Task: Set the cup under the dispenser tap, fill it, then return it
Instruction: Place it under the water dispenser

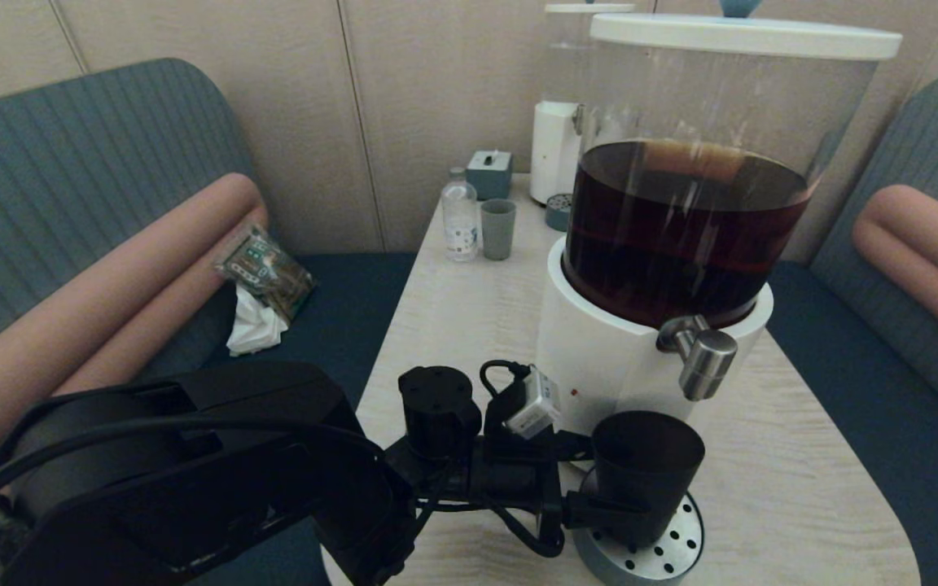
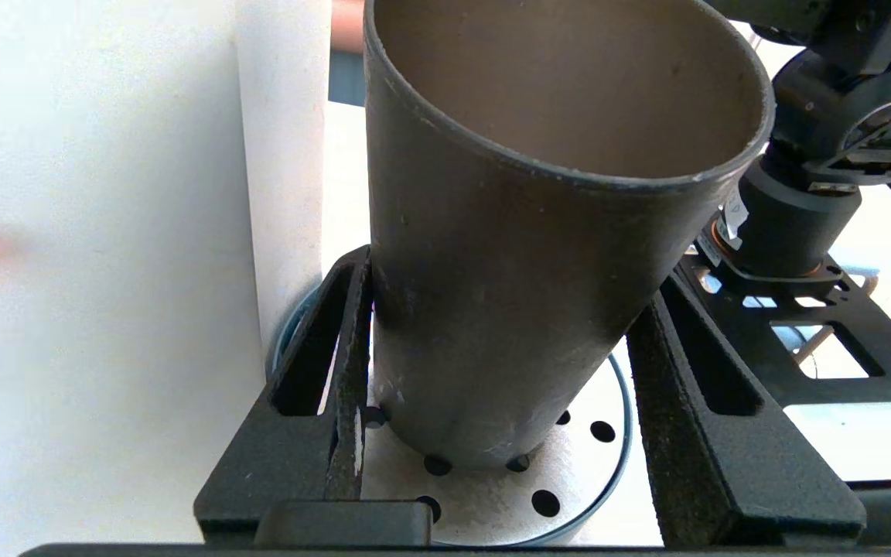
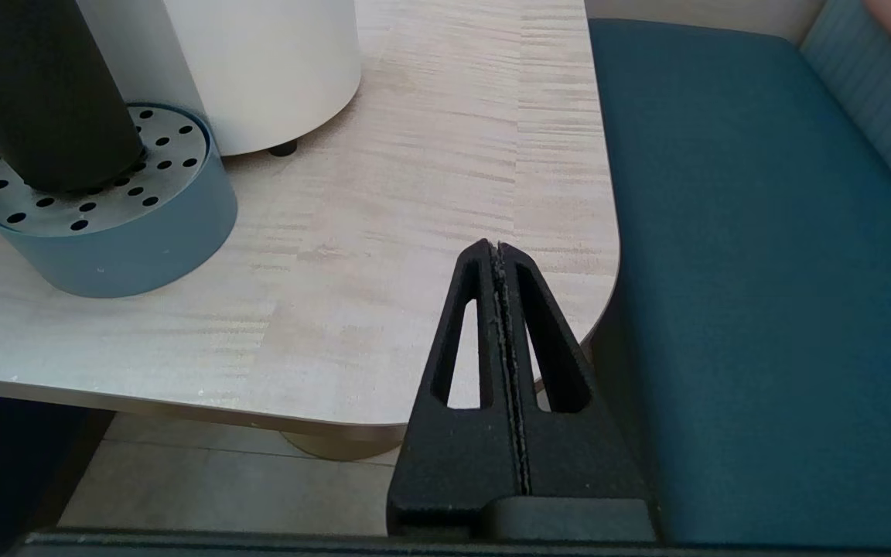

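Observation:
The matte black cup [image 1: 646,460] stands upright on the round perforated drip tray [image 1: 668,557], just below and slightly left of the brushed-steel dispenser tap [image 1: 705,358]. The tap sticks out of the white base of the big dispenser [image 1: 599,358], whose clear tank holds dark brown liquid. My left gripper [image 1: 628,509] reaches in from the left and is shut on the cup's lower half. In the left wrist view, the fingers [image 2: 337,363] press both sides of the cup [image 2: 523,193], which looks empty inside. My right gripper [image 3: 498,251] is shut and empty, parked off the table's near right corner.
At the table's far end stand a grey-green cup [image 1: 497,229], a small clear bottle [image 1: 460,220], a blue-grey box [image 1: 489,173] and a smaller white dispenser [image 1: 554,150]. Teal benches flank the wooden table [image 1: 803,456]. A snack bag and tissue [image 1: 261,285] lie on the left bench.

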You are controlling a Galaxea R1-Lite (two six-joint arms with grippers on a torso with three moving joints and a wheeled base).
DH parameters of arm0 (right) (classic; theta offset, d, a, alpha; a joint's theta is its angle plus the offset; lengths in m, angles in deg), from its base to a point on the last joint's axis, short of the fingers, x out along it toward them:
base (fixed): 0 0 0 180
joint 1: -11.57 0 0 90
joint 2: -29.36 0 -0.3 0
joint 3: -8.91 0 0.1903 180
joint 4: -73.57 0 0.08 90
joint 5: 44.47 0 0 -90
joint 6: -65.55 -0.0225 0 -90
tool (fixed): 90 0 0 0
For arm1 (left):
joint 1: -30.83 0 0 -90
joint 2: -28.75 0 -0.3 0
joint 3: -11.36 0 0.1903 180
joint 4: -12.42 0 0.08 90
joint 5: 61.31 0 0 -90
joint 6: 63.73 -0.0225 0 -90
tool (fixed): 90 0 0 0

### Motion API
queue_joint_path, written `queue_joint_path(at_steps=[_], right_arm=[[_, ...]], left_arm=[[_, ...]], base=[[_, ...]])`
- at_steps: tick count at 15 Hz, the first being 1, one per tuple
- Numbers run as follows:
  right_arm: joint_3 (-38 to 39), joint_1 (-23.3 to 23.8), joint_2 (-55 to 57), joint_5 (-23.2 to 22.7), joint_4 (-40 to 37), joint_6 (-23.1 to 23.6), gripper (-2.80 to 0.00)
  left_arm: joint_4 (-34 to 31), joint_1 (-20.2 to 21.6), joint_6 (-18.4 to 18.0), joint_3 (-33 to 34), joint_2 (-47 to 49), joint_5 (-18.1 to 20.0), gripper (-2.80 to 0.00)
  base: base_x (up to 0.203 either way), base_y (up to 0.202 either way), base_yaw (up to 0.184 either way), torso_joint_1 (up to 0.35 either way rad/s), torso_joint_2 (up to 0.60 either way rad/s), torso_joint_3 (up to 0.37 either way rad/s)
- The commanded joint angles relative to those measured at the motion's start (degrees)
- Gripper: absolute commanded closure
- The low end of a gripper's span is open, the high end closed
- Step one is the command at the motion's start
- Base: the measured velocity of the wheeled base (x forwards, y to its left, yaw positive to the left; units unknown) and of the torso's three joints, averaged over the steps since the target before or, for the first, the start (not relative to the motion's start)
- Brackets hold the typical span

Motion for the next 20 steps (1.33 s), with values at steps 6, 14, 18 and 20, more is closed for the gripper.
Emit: queue_joint_path(at_steps=[6, 14, 18, 20], right_arm=[[-0.03, 0.00, -0.11, 0.00, -0.01, 0.00, 0.00], [-0.03, 0.00, -0.11, 0.00, -0.01, 0.00, 0.00], [-0.03, 0.00, -0.11, 0.00, -0.01, 0.00, 0.00], [-0.03, 0.00, -0.11, 0.00, 0.07, 0.00, 0.00]], left_arm=[[0.36, -0.01, 0.03, -0.19, 0.11, 0.25, 0.00], [0.44, -0.01, -0.06, -0.36, 0.02, 0.17, -2.80], [0.53, -0.01, -0.06, -0.06, -0.20, 0.23, -2.80], [0.53, -0.01, -0.23, 0.58, -0.93, 0.22, -2.80]], base=[[0.000, 0.000, 0.000, 0.000, 0.00, 0.000], [0.000, 0.000, 0.000, 0.000, 0.00, 0.000], [0.000, 0.000, 0.000, 0.000, 0.00, 0.000], [0.000, 0.000, 0.000, 0.000, 0.00, 0.000]])
